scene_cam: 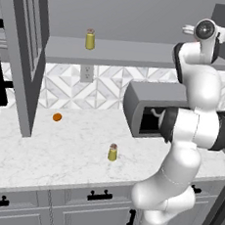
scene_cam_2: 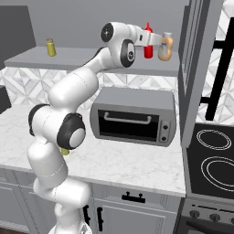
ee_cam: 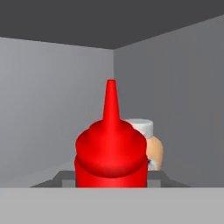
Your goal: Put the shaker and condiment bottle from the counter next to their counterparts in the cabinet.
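Note:
The red condiment bottle [scene_cam_2: 148, 44] stands upright on the cabinet shelf [scene_cam_2: 91, 61], right beside the squat orange-tan bottle [scene_cam_2: 165, 48]. My gripper [scene_cam_2: 151, 42] is shut on the condiment bottle [ee_cam: 110, 151], with a fingertip [ee_cam: 65, 178] against each side; the orange-tan bottle [ee_cam: 153, 148] peeks out behind it. One olive-yellow shaker [scene_cam: 112, 153] stands on the marble counter [scene_cam: 56, 153]. Its twin shaker [scene_cam: 90, 39] sits at the left end of the shelf [scene_cam: 125, 52] and appears again as the shelf shaker [scene_cam_2: 50, 47].
A grey toaster oven [scene_cam_2: 132, 116] sits on the counter under the shelf. The tall cabinet door [scene_cam: 22, 51] hangs open at the left. A small orange ball [scene_cam: 57, 117] lies near the backsplash. A black stove [scene_cam_2: 215, 160] adjoins the counter on the right.

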